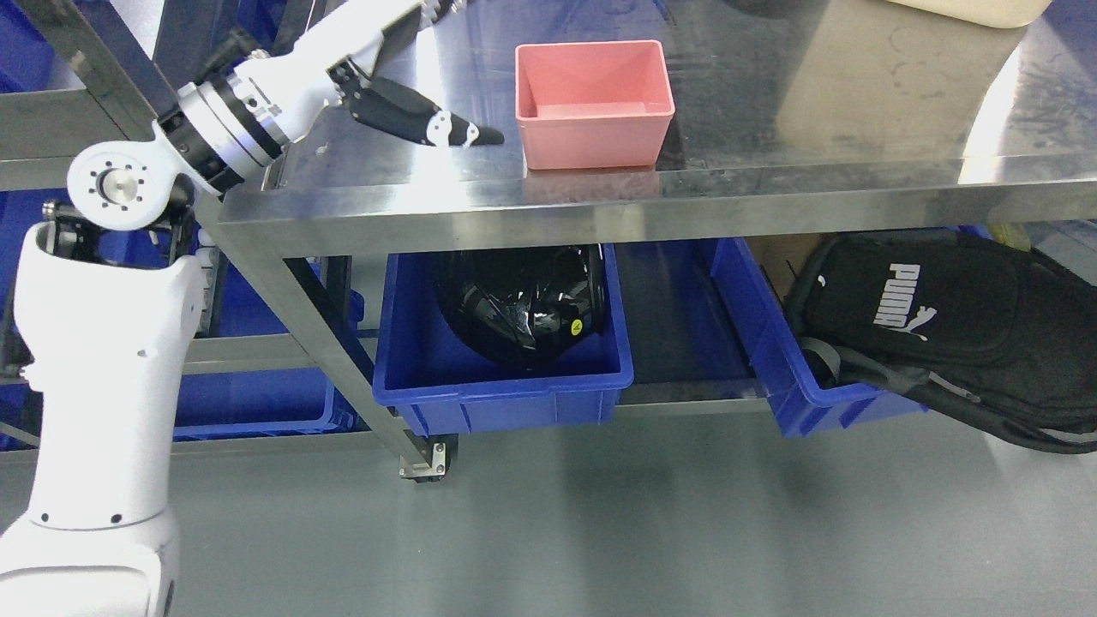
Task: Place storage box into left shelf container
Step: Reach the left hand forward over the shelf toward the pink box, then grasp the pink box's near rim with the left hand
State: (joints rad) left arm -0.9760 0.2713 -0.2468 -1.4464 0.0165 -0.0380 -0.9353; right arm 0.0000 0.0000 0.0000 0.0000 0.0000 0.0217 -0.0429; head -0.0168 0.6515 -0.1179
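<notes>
Head view: pink storage box [593, 103] sits empty on the steel bench [771, 184], as the left hand [411, 116] reaches beside it, fingers [463, 133] extended, gripping nothing.

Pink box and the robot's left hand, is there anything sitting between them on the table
Nothing. In the head view, only bare steel tabletop separates the left hand from the pink box.

Storage box [594, 103] on the table [771, 197]; left robot hand [428, 120] just left of it (apart); 2 bins below.
</notes>
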